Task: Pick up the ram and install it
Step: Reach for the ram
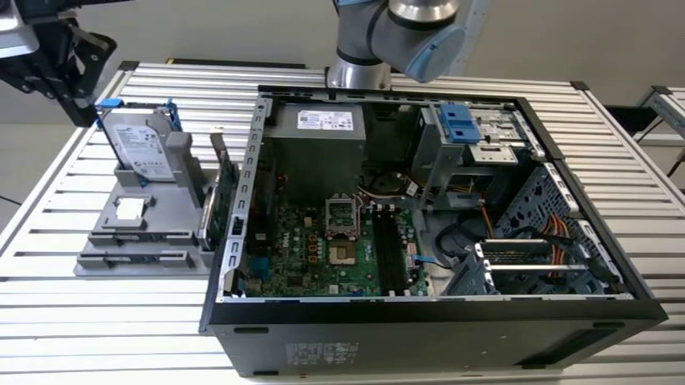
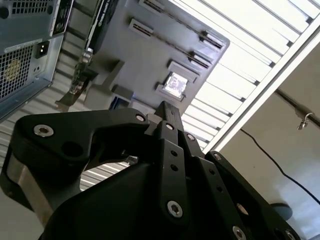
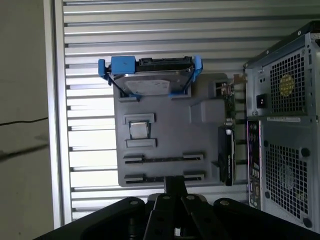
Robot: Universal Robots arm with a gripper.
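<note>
The gripper [image 3: 175, 182] hangs above the slatted metal tabletop [image 1: 96, 321], just off the end of a grey holder tray [image 3: 165, 125], its black jaws pressed together with nothing visible between them. The ram, a thin dark stick, cannot be picked out with certainty. In the exterior view, long dark strips lie side by side in the memory slots [image 1: 391, 253] of the motherboard [image 1: 300, 257], to that view's right of the processor socket [image 1: 339, 216], and I cannot tell whether it is seated among them. The tray carries a silver hard drive [image 3: 150, 82] in blue rails and a green expansion card [image 1: 220, 200] standing on edge beside the open computer case [image 1: 428, 321]. Beyond the tabletop's rim are a plain grey floor and a black cable [image 2: 270, 160] trailing across it.
</note>
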